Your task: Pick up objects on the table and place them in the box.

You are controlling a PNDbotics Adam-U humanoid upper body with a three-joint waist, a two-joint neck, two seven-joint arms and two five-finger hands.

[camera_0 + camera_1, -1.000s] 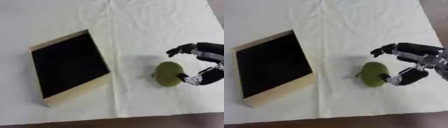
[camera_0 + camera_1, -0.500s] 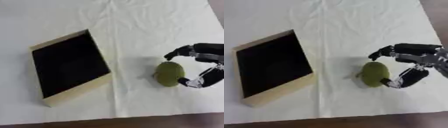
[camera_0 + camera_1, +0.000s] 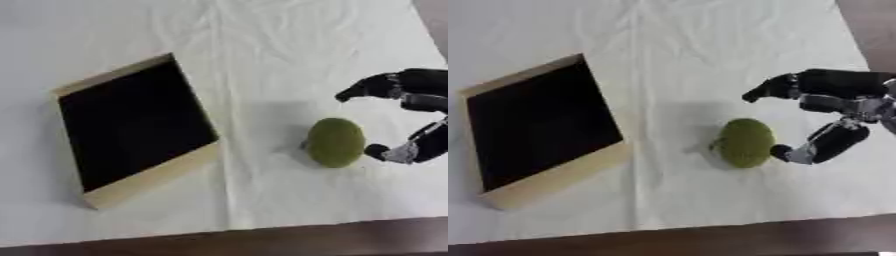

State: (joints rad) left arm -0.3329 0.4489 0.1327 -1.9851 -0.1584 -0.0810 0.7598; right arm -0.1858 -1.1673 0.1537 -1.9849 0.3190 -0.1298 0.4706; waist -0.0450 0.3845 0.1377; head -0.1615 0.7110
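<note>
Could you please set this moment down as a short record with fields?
surface: table under a white cloth
box: shallow, pale rim, dark inside, lying askew at the left
box contents: nothing visible
object: green rounded thing, on the cloth right of the box
right hand: beside the green thing, fingers curved above it, thumb low at its right side; contact unclear
left hand: not in view

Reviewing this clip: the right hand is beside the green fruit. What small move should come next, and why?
Probably close the right hand round the green fruit. The thumb tip sits at the fruit's right side while the fingers arch apart above it, so nothing grips it yet. The fruit lies on the white cloth, outside the box.
</note>
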